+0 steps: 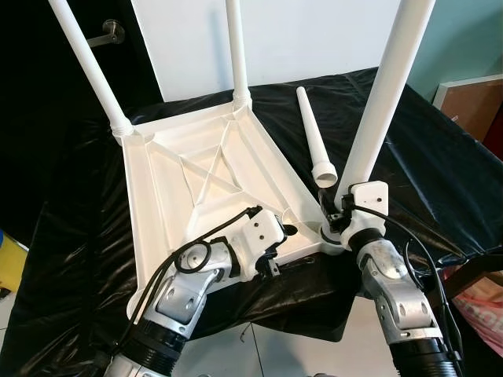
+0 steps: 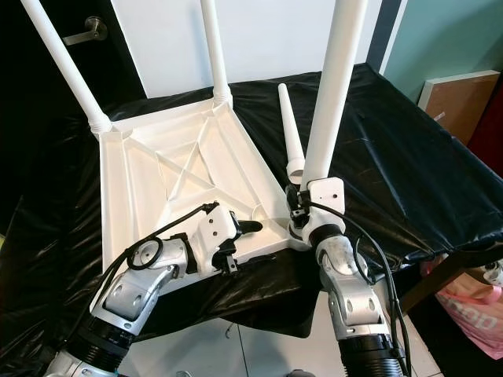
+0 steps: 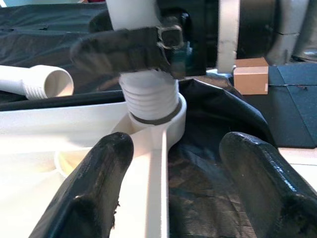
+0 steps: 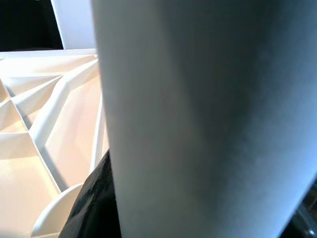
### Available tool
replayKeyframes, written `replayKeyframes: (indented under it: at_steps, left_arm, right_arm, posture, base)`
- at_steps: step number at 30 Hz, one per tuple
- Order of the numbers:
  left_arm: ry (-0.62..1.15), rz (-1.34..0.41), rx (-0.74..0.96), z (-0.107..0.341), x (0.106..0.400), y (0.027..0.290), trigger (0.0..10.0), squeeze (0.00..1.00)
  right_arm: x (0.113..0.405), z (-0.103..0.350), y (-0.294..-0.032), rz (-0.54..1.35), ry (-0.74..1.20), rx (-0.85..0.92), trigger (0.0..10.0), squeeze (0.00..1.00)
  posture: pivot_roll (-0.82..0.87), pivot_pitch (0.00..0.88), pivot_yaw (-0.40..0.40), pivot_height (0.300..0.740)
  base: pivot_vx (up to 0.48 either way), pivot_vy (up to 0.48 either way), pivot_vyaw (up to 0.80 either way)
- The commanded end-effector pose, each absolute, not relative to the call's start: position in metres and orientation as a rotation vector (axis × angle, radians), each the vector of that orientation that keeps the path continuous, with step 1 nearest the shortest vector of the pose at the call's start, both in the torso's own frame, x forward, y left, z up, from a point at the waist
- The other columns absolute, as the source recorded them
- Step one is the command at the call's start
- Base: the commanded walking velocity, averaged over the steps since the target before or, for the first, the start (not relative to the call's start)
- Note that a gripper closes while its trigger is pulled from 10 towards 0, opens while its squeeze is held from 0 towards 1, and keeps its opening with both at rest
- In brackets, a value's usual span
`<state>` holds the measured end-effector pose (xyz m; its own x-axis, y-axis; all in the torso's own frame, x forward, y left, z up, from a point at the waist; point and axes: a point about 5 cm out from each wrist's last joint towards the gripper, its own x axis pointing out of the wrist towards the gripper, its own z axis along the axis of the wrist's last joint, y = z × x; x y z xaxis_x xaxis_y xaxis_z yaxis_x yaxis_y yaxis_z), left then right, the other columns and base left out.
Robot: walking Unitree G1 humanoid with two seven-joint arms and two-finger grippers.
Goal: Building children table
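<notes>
The tabletop (image 1: 196, 181) is lying upside down on a black sheet (image 1: 424, 149), with two far legs standing in its corners. A third leg (image 1: 385, 102) is being gripped at its base by the right gripper (image 1: 343, 206), upright in the near corner socket. The left gripper (image 3: 173, 183) is being held open over the tabletop's rim beside that socket. A loose leg (image 1: 313, 133) is lying on the sheet just beyond.

Head stereo downward; wrist views close on table leg (image 3: 148, 94).
</notes>
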<state>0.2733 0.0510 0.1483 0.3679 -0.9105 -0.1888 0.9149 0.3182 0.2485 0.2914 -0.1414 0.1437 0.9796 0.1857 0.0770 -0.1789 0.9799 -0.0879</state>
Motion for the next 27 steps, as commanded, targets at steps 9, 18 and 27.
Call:
replayKeyframes:
  at_steps: [9,18,27]
  left_arm:
    - [0.026,-1.164,0.346,0.15,0.275,0.053,10.0,0.0]
    - [0.023,-1.157,0.349,0.152,0.276,0.053,10.0,0.0]
    - [0.018,-1.166,0.35,0.153,0.276,0.05,10.0,0.0]
  right_arm:
    - [0.283,0.119,-0.135,0.238,0.02,-0.09,10.0,0.0]
    - [0.281,0.114,-0.135,0.274,0.021,-0.127,10.0,0.0]
    - [0.272,0.105,-0.141,0.369,-0.039,-0.213,10.0,0.0]
  posture:
    - [-0.21,0.039,0.039,0.74]
    - [-0.21,0.027,0.038,0.74]
    - [-0.21,0.018,0.043,0.74]
  base:
    - [0.0,0.0,0.0]
    - [0.0,0.0,0.0]
    - [0.0,0.0,0.0]
